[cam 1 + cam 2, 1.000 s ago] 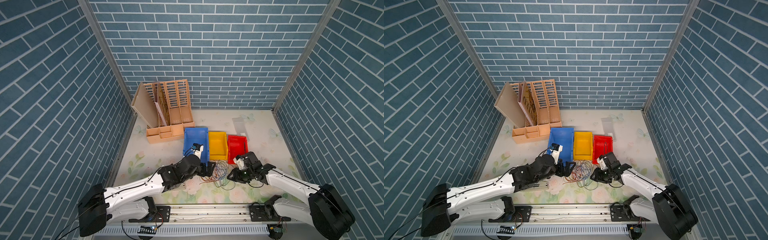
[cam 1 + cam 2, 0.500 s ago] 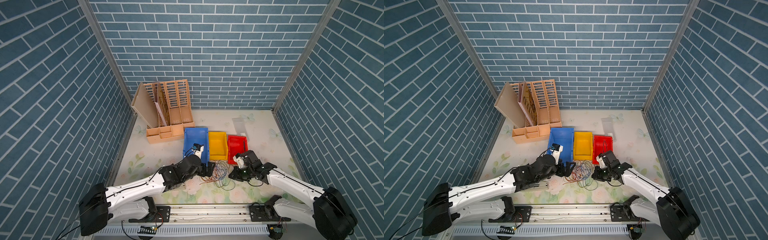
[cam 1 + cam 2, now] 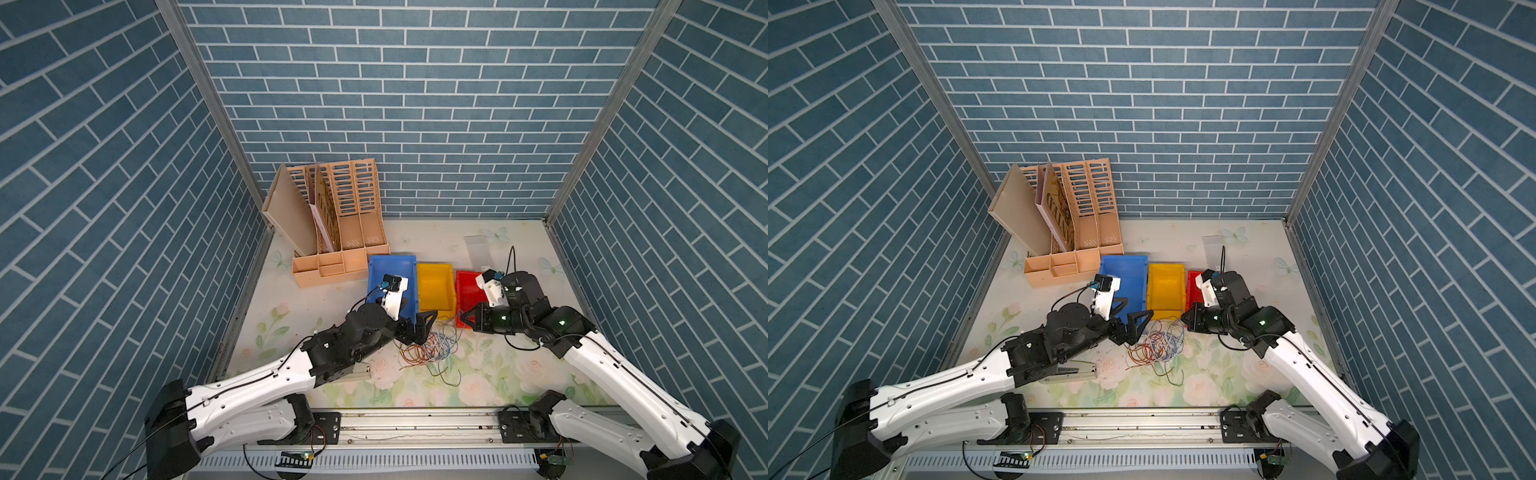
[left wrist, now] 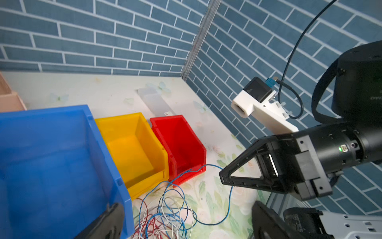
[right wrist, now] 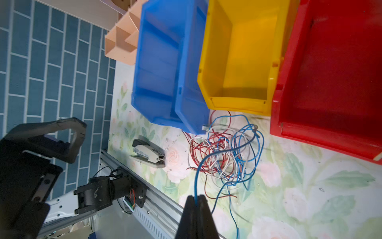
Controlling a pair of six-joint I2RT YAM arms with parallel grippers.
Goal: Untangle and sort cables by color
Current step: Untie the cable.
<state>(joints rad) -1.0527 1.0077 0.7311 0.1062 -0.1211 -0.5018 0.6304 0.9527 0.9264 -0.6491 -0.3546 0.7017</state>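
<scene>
Tension is my aim: my right pincer (image 5: 195, 199) pinches one blue cable (image 5: 199, 171) rising from the tangle of cables (image 5: 221, 153) just before the yellow bin (image 5: 237, 104), while my left pincer (image 3: 1133, 309) stands spread beside it, holding nothing.

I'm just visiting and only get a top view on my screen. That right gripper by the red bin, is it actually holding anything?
Observer: Yes. The right wrist view shows the right gripper shut on one blue cable leading from the tangle.
Visitor: Is anything in the red bin? It's half hidden for me.
Observer: No. The left wrist view shows its inside bare.
Visitor: And the grey object near the tangle?
Observer: A stapler, seen whole in the right wrist view.
</scene>
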